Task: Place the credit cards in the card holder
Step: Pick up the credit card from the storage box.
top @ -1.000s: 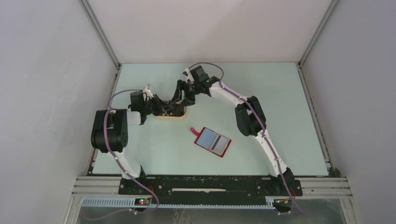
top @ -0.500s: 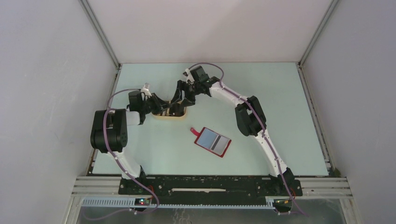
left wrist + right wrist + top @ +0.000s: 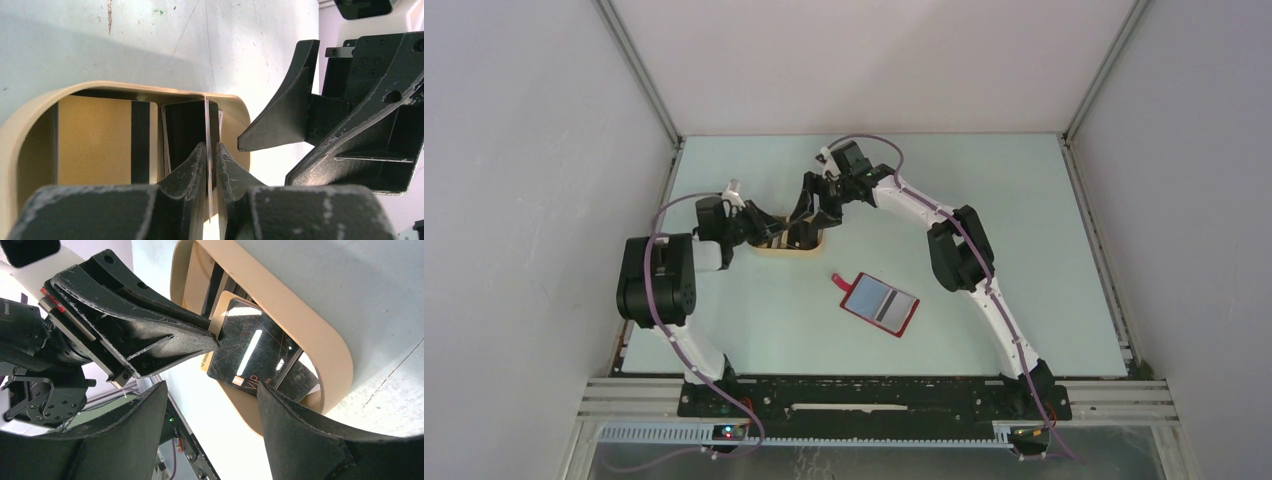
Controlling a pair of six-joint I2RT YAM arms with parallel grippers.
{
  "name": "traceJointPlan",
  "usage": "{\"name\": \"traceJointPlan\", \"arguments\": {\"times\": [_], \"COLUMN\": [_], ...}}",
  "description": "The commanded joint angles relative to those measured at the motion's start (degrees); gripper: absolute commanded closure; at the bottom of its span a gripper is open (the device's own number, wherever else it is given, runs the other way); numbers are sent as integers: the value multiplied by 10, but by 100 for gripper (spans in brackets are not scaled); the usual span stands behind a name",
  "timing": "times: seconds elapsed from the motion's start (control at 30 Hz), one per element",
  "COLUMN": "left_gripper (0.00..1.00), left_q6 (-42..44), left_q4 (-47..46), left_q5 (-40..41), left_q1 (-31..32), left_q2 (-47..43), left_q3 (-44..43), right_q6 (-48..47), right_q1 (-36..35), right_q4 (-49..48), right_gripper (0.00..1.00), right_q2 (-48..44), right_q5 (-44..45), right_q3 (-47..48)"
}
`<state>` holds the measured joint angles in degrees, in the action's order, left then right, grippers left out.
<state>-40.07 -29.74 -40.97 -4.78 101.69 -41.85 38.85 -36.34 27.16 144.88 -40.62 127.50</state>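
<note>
Lifting a dark card out of the tan dish, the left end effector was clamped on the card's thin edge, and the overhead view showed its wrist had drawn back a little toward the left wall over the past second while everything else stayed put. That small retreat suggested the first card was on its way out of the dish, though none had yet reached the card holder, which lay open on the counter, well apart from the dish and nearer the arms' bases. The right end effector hovered just beside the dish with its fingers apart and nothing between them. More cards remained in the dish, among them a tan one with a dark stripe. The gripped card's glossy black face carried the letters "VIP" beside a small orange mark; a line of print along its pale edge began with "NO" but was too small to read further.
</note>
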Motion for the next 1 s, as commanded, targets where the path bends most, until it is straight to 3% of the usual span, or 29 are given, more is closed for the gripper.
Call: {"name": "traceJointPlan", "arguments": {"times": [0.0,0.4,0.63,0.97], "left_gripper": [84,87,98,100], "left_q6": [-13,-22,-30,-33], "left_q4": [-36,-50,-66,-91], "left_q5": [-20,-21,-23,20], "left_q1": [-8,-19,-25,-38], "left_q2": [-11,-10,-7,-109], "left_q3": [15,26,32,83], "right_q6": [-11,-12,-15,-97], "right_q1": [3,1,1,4], "right_q4": [-14,-14,-15,-14], "right_gripper": [25,25,25,24], "right_q2": [-49,-49,-53,-84], "right_q5": [-10,-10,-13,-68], "right_q3": [0,0,-1,5]}}
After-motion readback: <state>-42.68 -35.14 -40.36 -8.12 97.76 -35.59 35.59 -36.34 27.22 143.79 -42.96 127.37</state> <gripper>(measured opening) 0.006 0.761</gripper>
